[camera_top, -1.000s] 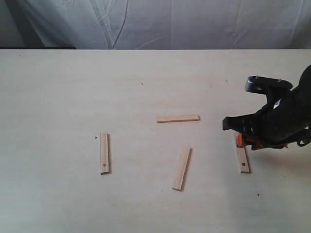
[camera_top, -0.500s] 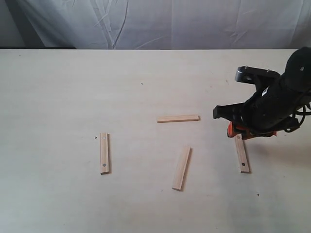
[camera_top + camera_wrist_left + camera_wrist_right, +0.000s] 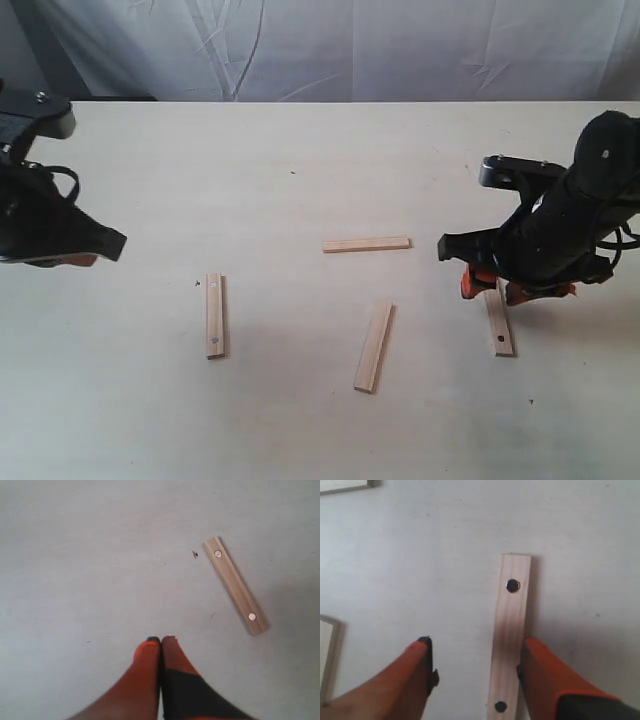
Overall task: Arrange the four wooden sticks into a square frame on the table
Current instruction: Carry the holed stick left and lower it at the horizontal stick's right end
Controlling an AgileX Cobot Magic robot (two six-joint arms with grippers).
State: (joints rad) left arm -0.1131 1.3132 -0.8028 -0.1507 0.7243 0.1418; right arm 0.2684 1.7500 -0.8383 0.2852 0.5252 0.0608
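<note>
Straddling the first stick, frame not yet begun

The right claw (image 3: 476, 645) stands partly open over the rightmost stick (image 3: 512, 630), its tips either side of the strip, and holds nothing. The left claw (image 3: 161, 642) hangs pinched shut and empty near the leftmost stick (image 3: 235, 586). With the top stick (image 3: 366, 244) and the slanted middle stick (image 3: 374, 346), all four lie flat and well apart on the surface (image 3: 300, 140). By my reading, the grasp comes next: close squarely across the width, then carry it inward.
</note>
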